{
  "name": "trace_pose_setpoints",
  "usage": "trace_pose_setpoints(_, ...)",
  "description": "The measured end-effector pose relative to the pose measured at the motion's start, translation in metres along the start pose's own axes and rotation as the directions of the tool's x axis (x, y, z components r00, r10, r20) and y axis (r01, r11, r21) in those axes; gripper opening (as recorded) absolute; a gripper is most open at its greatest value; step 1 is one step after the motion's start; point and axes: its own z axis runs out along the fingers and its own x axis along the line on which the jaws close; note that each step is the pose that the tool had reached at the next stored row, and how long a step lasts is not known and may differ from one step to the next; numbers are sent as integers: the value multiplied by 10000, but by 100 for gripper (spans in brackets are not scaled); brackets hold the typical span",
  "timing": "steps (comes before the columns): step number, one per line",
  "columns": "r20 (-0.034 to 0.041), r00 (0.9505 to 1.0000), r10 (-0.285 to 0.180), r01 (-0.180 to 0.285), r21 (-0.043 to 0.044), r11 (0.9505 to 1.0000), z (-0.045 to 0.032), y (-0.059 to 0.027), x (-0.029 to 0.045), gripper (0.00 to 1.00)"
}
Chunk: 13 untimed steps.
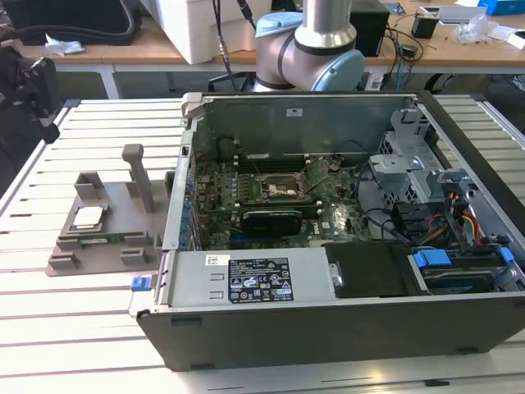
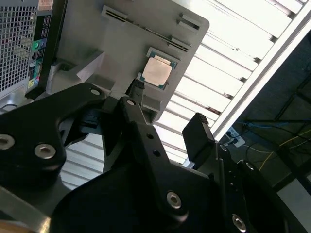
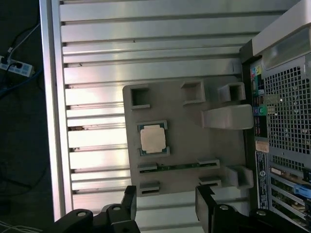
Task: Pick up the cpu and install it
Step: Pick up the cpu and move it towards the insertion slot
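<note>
Gripper (image 3: 167, 194) fingers part open and empty, facing the grey fixture (image 3: 187, 141) without touching it, cpu (image 3: 153, 138) lying flat in the fixture's square recess, silver top up, fixture on slatted table (image 3: 97, 63) just beside open computer case (image 1: 328, 328)

Robotics lab: aluminium-slat table (image 1: 66, 316), cable-strewn desks (image 1: 447, 48)

On the slatted table (image 1: 66, 328), fixture tray (image 1: 123, 209) at the exterior view's left, computer case (image 1: 328, 328) just beside it. On the tray, cpu (image 1: 88, 217); memory stick (image 1: 102, 240) in front. Behind the case, robot arm (image 1: 316, 49).
</note>
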Motion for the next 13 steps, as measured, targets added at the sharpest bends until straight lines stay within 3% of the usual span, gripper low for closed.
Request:
trace_pose_setpoints(2,-1,10000,-1,1,0,10000,76,1,2,60)
trace_pose_setpoints(9,-2,10000,0,0,0,10000,195,4,6,60)
trace_pose_setpoints(13,-1,10000,-4,4,2,10000,240,77,12,60)
